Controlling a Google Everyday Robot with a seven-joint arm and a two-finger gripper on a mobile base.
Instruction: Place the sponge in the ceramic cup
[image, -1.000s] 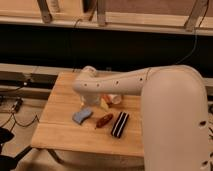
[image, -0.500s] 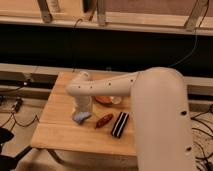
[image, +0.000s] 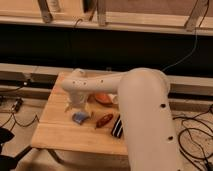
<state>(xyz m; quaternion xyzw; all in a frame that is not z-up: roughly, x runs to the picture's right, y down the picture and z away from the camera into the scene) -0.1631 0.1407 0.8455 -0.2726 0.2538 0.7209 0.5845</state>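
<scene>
Gripper (image: 76, 108) has moved left and nearer since 1.0 s ago and now sits low, directly above the sponge (image: 80, 118). Whether it grips: it does not. The sponge is unmoved on the table (image: 55, 131), left of the reddish-brown item (image: 104, 120) and the striped block (image: 117, 127). The ceramic cup cannot be made out.

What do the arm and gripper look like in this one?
The arm is off-white, made of thick rounded segments dotted with small dark holes; no cables show on it. The gripper, right by the sponge, is the same pale colour.
</scene>
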